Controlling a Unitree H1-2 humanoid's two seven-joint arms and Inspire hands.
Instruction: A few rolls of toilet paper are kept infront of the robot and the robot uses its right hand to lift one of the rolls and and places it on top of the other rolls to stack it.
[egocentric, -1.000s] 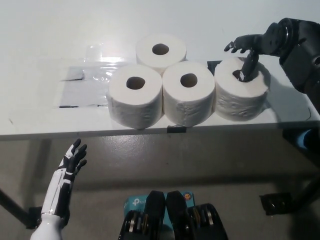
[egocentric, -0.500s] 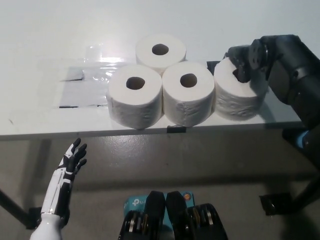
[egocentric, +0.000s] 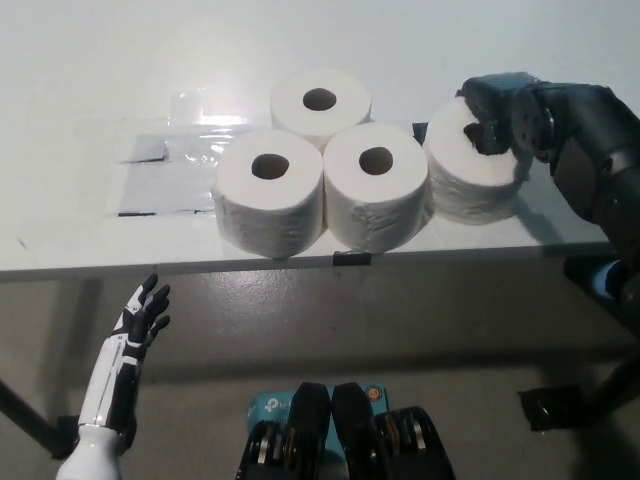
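Grabbed roll: the rightmost roll (egocentric: 468, 178) sits at the right end of the front row on the white table (egocentric: 90, 60), tipped a bit toward its neighbour, so it looks like it's just coming off the surface, can't say for sure.
Right hand: the black right hand (egocentric: 497, 112) is on top of that roll, thumb down in the core hole and fingers clamped on the roll's upper wall.
Neighbours: the middle roll (egocentric: 375, 185) is touching the grabbed one on its left, then the left roll (egocentric: 271, 190) right against that. The back roll (egocentric: 320, 100) stands behind the gap between those two.
In the way: honestly nothing above the three-roll cluster, tops are all bare. The black forearm covers the grabbed roll's far right edge.
Other stuff: a clear plastic sheet (egocentric: 165, 160) lies flat on the table left of the rolls.
Left hand: the white left hand (egocentric: 140, 318) hangs below the table edge at lower left, fingers spread, holding nothing.
Versus a second ago: the right hand was only poking its thumb into the core with the rest splayed out; now it's closed down, and the roll has leaned left.
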